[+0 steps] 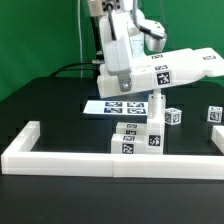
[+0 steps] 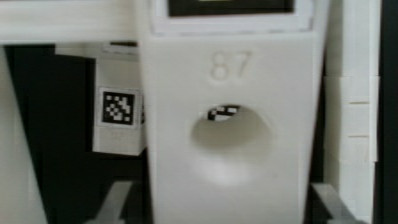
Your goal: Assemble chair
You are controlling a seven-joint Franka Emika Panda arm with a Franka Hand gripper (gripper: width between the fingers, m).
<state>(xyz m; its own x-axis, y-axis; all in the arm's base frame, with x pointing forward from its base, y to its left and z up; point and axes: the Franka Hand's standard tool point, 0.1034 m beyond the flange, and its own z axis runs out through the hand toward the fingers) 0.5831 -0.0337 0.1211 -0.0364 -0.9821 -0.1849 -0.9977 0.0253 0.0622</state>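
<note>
A white robot arm hangs down from the top of the exterior view, its wrist pointing nearly straight down. At its lower end, the end effector has two fingers drawn close, clamped on opposite edges of a white chair slab.

White slab, tagged, is up off the tabletop, tilted, upper right of frame; its face has a round recess. Tagged blocks cluster lower centre; small cube and edge piece sit apart at right.
</note>
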